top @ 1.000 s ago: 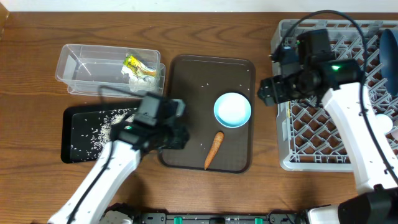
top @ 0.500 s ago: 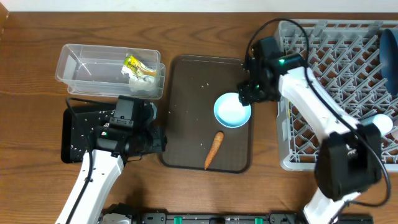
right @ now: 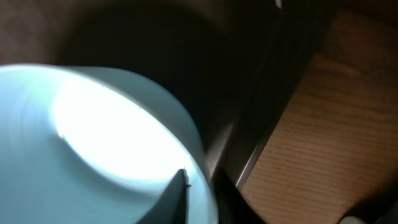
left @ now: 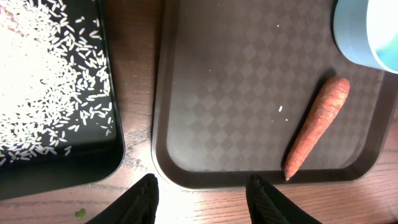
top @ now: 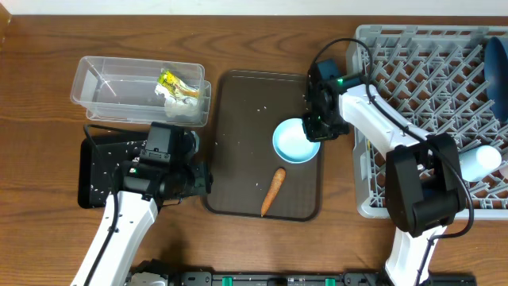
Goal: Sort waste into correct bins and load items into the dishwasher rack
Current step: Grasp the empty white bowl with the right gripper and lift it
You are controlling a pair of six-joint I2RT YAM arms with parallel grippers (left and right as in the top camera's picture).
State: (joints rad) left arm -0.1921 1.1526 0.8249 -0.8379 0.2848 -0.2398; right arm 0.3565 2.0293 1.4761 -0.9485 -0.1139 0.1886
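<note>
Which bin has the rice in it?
The black bin left of the brown tray; rice grains lie scattered across its floor. The clear tub beyond it holds a crumpled tissue and a yellow-green wrapper.

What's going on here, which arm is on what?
The right gripper is at the rim of the small light-blue cup on the dark brown tray, fingers either side of its wall; whether it's clamped isn't clear. The left gripper hangs open and empty by the tray's left edge. A small orange carrot lies on the tray; loose white rice grains sit in the black shallow bin.
</note>
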